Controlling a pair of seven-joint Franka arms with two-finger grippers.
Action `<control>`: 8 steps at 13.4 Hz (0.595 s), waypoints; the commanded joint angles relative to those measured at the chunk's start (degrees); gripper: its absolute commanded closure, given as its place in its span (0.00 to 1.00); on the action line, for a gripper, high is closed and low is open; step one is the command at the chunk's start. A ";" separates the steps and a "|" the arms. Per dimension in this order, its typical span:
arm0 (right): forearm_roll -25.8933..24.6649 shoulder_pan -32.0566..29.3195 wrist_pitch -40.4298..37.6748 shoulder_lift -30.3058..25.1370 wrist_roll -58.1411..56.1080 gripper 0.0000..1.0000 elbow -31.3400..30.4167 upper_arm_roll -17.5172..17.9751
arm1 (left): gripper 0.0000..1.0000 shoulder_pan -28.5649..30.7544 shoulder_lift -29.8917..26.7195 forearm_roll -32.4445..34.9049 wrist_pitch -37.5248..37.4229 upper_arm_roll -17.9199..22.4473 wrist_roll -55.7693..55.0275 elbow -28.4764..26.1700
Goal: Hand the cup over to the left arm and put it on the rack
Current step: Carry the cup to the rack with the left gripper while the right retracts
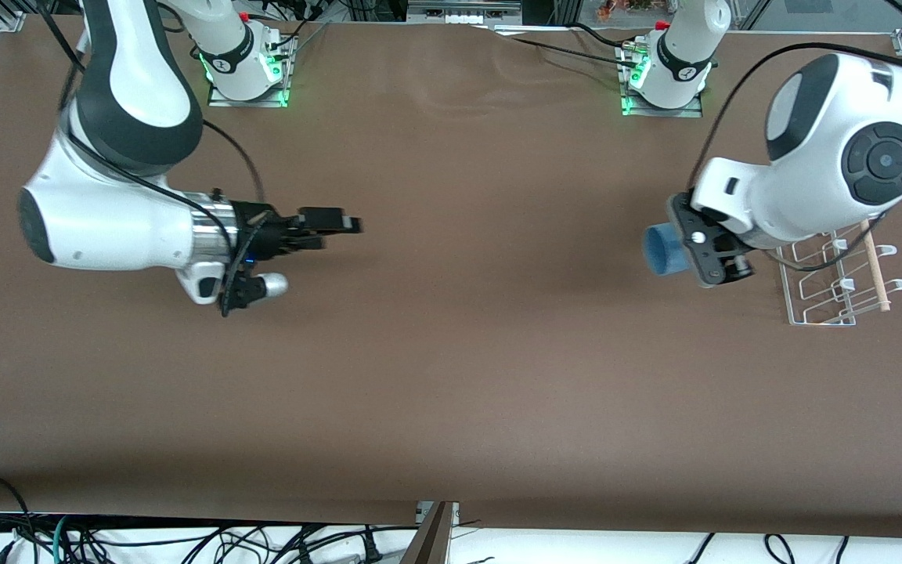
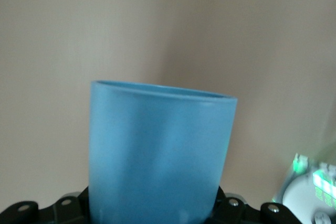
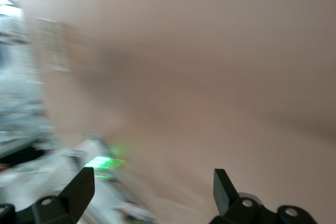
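The light-blue cup is held on its side in my left gripper, which is shut on it over the table. It hangs just beside the white wire rack, on the side toward the right arm's end. The rack's wooden dowel runs along its side toward the left arm's end. In the left wrist view the cup fills the middle and hides the fingers. My right gripper is open and empty over the table at the right arm's end. Its fingertips stand wide apart in the right wrist view.
The brown table carries nothing else. The arm bases with green lights stand along its edge farthest from the front camera. The left arm's thick black cable arcs above the cup. Loose cables lie below the near edge.
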 commanded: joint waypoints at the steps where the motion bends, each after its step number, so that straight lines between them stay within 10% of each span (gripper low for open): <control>1: -18.62 0.65 -2.28 -3.95 0.43 0.00 -0.24 -0.20 | 1.00 0.29 -1.90 12.52 -8.30 -0.36 -0.46 -0.45; 4: -32.71 0.65 -2.63 -6.33 0.34 0.00 -0.24 -2.22 | 1.00 0.30 -3.38 27.99 -14.64 -0.54 -0.46 -4.56; 8: -36.97 0.65 -3.42 -11.42 0.08 0.00 -0.15 -9.06 | 1.00 1.00 -6.64 41.11 -14.48 -0.63 -0.99 -17.21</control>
